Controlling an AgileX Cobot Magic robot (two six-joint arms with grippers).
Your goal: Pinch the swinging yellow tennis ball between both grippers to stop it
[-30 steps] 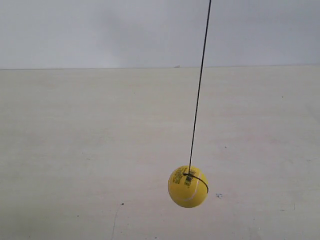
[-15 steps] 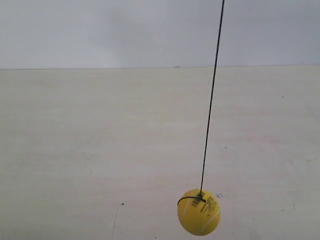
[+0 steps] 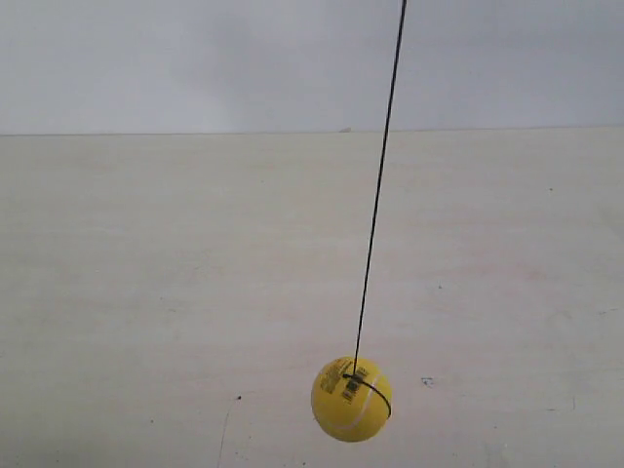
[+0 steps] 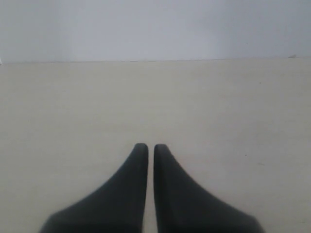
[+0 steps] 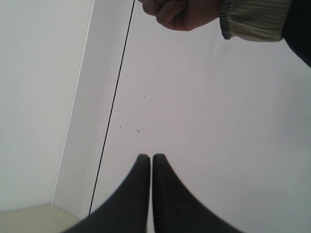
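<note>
While the ball (image 3: pixel 351 399) hangs by its string (image 3: pixel 378 195) at the exterior frame's lower middle | left gripper (image 4: pixel 146 148): fingers nearly touching, empty | right gripper (image 5: pixel 146 158): same

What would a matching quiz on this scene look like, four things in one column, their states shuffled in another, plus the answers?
Things:
1. yellow tennis ball
2. black string
3. left gripper
4. hand

States:
A. closed in a fist
B. tips nearly touching, nothing between them
C. hanging in the air
D. thin, taut, slanting up out of the picture

Pairs: 1-C, 2-D, 3-B, 4-A
</note>
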